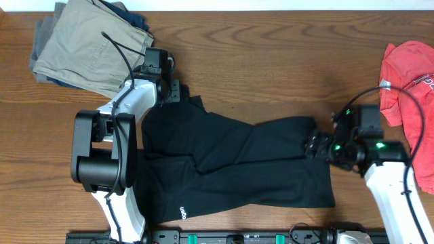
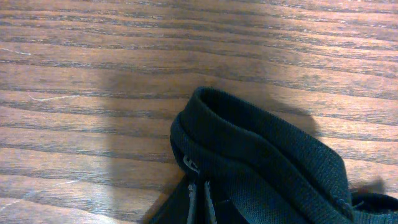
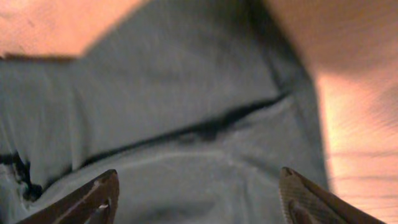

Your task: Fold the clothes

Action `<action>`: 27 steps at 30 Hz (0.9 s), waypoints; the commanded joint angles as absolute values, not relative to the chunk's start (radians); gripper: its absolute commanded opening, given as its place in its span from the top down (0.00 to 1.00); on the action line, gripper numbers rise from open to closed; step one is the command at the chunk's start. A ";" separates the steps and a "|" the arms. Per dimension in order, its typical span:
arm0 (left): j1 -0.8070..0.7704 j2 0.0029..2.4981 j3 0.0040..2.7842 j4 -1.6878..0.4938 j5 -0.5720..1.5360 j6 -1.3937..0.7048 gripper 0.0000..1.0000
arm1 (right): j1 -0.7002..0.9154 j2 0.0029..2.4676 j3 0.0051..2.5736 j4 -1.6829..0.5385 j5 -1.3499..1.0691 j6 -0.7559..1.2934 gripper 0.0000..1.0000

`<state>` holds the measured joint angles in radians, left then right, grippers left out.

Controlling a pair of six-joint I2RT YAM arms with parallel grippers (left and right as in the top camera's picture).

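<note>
Clamped shut at the left gripper [image 2: 199, 202] on the thick hem of a plain black soft-fabric garment [image 1: 230, 169], spread flat from there to beneath the right gripper [image 3: 198, 183], parted wide and empty. Probably light, limp, prone to sagging; best pinched at seamed corners.

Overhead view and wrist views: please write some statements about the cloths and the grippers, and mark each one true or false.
1. The black garment lies spread on the table. True.
2. The right gripper is shut. False: its fingers stand wide apart over the black cloth.
3. The khaki trousers lie on the left arm's side. True.
4. The red T-shirt lies on top of the black garment. False: it lies apart from it, at the right edge.
5. The left gripper is at a corner of the black garment. True.
</note>
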<state>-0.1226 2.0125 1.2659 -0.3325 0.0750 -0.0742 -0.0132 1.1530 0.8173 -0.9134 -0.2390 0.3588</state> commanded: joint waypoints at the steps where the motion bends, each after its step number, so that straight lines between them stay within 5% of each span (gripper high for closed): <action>1: -0.123 2.020 1.245 -0.331 0.069 -0.072 0.94 | -0.038 1.176 0.949 -0.956 -0.183 0.255 0.19; 8: -0.123 2.020 1.234 -0.327 0.059 -0.072 0.94 | -0.060 1.358 1.157 -1.025 -0.021 0.197 0.32; 22: -0.123 2.020 1.227 -0.326 0.059 -0.072 0.94 | -0.058 1.782 1.233 -0.896 -0.120 0.170 0.37; 27: -0.123 2.020 1.227 -0.323 0.059 -0.072 0.94 | -0.056 1.829 1.233 -0.816 -0.189 0.171 0.50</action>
